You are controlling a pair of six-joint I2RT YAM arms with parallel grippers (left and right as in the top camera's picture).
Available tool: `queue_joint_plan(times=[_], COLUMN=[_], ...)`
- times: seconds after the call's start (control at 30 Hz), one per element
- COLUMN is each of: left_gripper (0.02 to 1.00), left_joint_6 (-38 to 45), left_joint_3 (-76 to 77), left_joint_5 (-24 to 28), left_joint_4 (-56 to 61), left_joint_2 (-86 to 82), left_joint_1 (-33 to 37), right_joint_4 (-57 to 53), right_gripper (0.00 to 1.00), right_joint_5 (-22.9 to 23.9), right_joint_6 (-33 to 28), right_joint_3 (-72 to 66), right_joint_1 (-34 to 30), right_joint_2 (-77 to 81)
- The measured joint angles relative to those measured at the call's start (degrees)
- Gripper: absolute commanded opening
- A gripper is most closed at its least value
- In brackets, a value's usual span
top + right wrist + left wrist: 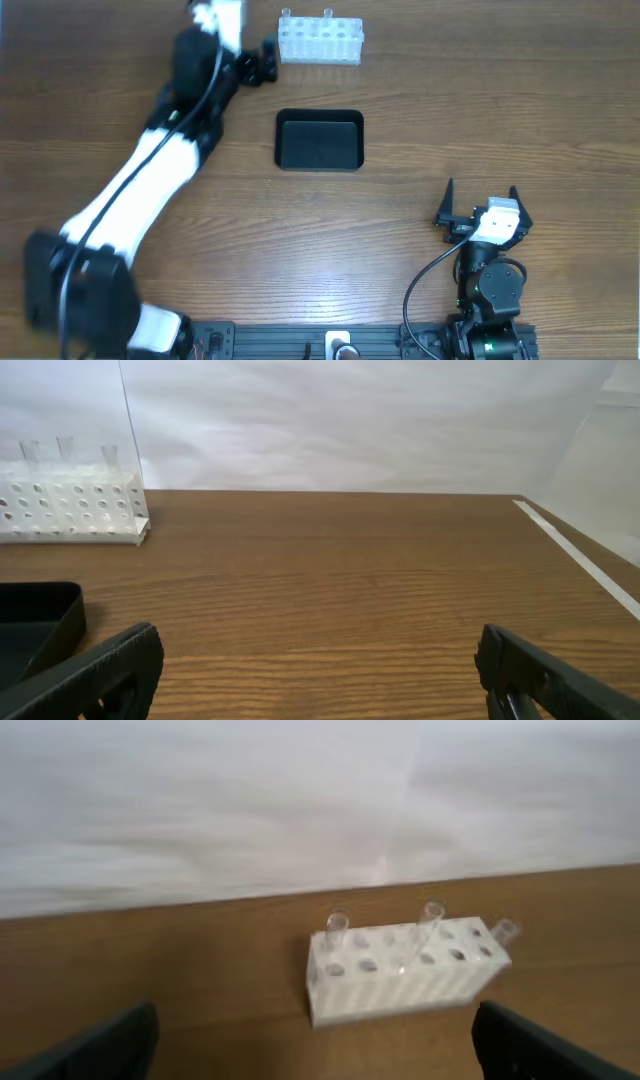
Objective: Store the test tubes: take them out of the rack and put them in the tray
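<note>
While 3 test tubes (432, 910) are still standing in the rack (320, 40) at the far edge of the desk (520, 100), the tray (319, 140) is lying empty; the left hand (264, 62) and the right hand (481, 196) are gaping apart, holding nothing.

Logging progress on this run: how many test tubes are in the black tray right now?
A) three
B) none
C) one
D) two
B: the tray shows only its bare black floor in the top view, while three test tubes stand in the rack.
</note>
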Motion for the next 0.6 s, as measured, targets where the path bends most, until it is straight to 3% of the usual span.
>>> queue_joint_plan(times=[0.23,0.6], left_gripper=[0.996,0.952], left_joint_6=[-2.4,-3.08], left_joint_3=[17.46,32.15], left_joint_5=[-3.67,-4.74], left_joint_4=[-6.71,-11.5], left_joint_2=[16.35,32.15], left_joint_1=[-1.66,-1.66], right_joint_4=[0.0,0.0], right_gripper=[0.991,0.991], right_joint_5=[0.0,0.0], right_joint_6=[-0.02,-0.02], right_joint_3=[0.0,0.0], right_joint_1=[0.0,0.0], right_joint_2=[0.0,0.0])
